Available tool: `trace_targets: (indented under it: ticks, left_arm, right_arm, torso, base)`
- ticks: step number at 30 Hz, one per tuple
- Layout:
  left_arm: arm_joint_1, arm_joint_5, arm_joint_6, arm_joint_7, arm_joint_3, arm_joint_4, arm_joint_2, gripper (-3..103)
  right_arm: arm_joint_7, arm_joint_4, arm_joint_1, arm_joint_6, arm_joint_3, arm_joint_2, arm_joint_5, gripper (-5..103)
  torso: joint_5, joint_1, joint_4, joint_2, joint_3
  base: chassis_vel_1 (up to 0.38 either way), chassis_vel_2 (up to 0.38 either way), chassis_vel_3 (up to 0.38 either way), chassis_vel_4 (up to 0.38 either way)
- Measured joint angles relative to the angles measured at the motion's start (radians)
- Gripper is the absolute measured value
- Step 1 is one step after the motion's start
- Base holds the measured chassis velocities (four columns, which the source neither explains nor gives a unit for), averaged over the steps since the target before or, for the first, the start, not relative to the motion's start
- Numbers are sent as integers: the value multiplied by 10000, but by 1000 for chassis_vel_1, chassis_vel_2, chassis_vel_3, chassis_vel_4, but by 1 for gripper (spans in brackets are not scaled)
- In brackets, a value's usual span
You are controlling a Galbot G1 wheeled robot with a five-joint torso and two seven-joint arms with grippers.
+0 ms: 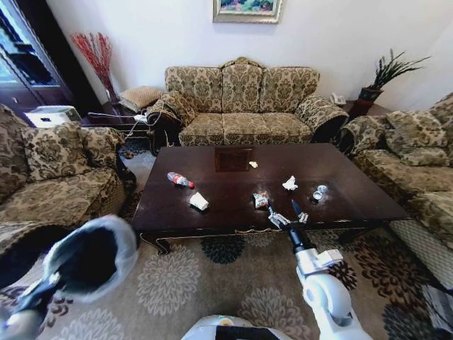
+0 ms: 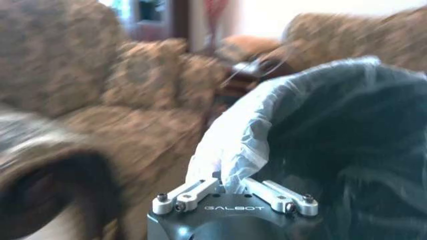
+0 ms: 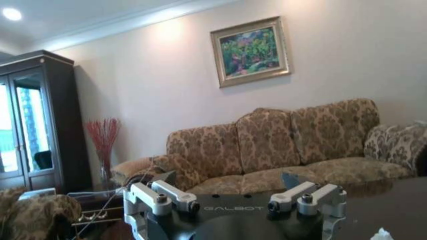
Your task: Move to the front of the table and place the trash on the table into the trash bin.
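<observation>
The dark glossy table (image 1: 354,185) stands in front of me with trash on it: a clear bottle with a red label (image 1: 180,180), a white paper cup, a red-and-white snack wrapper (image 1: 260,200), a tissue (image 1: 290,183), a small silvery cup (image 1: 319,192) and a pale scrap (image 1: 253,164). My right gripper (image 1: 283,207) hovers open over the table's near edge, just right of the wrapper. Low on my left, the black trash bin (image 1: 92,255) with its white liner hangs tilted, my left gripper (image 2: 233,182) shut on its rim (image 2: 267,120).
A three-seat patterned sofa (image 1: 244,106) stands behind the table, an armchair (image 1: 49,170) on the left, another sofa (image 1: 417,163) on the right. Patterned carpet (image 1: 212,276) lies between me and the table. A side table with cables (image 1: 124,117) sits at the back left.
</observation>
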Motion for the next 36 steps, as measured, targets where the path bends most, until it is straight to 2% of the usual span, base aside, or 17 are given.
trace_targets:
  ticks: [2,3,4,5,8,9,11,14,17,23,28,31,36]
  left_arm:
    - [-691,-347,515,-291,102,-298,592,0]
    - [-1062,-808,911,-568,92,-467,1201,0]
    - [-1062,-808,911,-568,92,-467,1201,0]
    - [-1207,-1144,1116,-667,44,-535,1726,0]
    - [-1414,-1702,1276,-773,-71,-283,2820,0]
    - [-1414,-1702,1276,-773,-71,-283,2820,0]
    - [-1797,-2016,1349,-874,21,190,3331,0]
    - [-2181,-2234,1363,-920,257,672,3739,0]
    - [-2569,-2303,1364,-923,646,1007,3987,0]
    - [-2900,-2308,1314,-932,1060,1046,3896,0]
    - [-2945,-2307,1249,-882,1010,1056,3868,0]
    - [-2977,-2369,1212,-845,921,1129,3961,0]
    - [-2983,-2464,1224,-746,907,1254,4302,0]
  right_arm:
    - [18,51,-80,1,61,-4,-211,100]
    - [32,81,-185,-10,114,14,-288,100]
    - [32,81,-185,-10,114,14,-288,100]
    - [57,76,-247,-2,140,46,-298,100]
    - [64,-70,-386,198,165,144,-436,100]
    - [64,-70,-386,198,165,144,-436,100]
    - [67,-61,-639,338,164,233,-573,100]
    - [62,81,-999,426,184,268,-623,100]
    - [54,159,-1215,491,257,260,-669,100]
    - [64,398,-1420,496,295,297,-734,100]
    - [171,457,-1475,686,187,366,-867,100]
    - [297,497,-1471,836,121,389,-891,100]
    - [47,539,-1453,961,131,453,-906,100]
  torso:
    - [-8,1,-5,0,0]
    - [-8,2,-6,-1,1]
    - [-8,2,-6,-1,1]
    - [-1,2,-8,-1,1]
    - [6,1,-4,0,1]
    - [6,1,-4,0,1]
    - [-7,1,-2,-1,1]
    - [-6,1,-3,0,1]
    - [-5,-1,-2,0,0]
    - [-4,-4,-2,1,-2]
    - [5,-4,2,1,-2]
    - [-6,10,-2,-3,3]
    - [0,16,-6,-5,6]
  base:
    - [0,0,0,0]
    - [0,0,0,0]
    - [0,0,0,0]
    - [0,0,0,0]
    - [0,0,0,0]
    - [0,0,0,0]
    - [0,0,0,0]
    - [0,0,0,0]
    - [0,0,0,0]
    - [-59,50,62,-58]
    - [-176,207,173,-181]
    - [-230,178,216,-199]
    - [-120,110,98,-94]
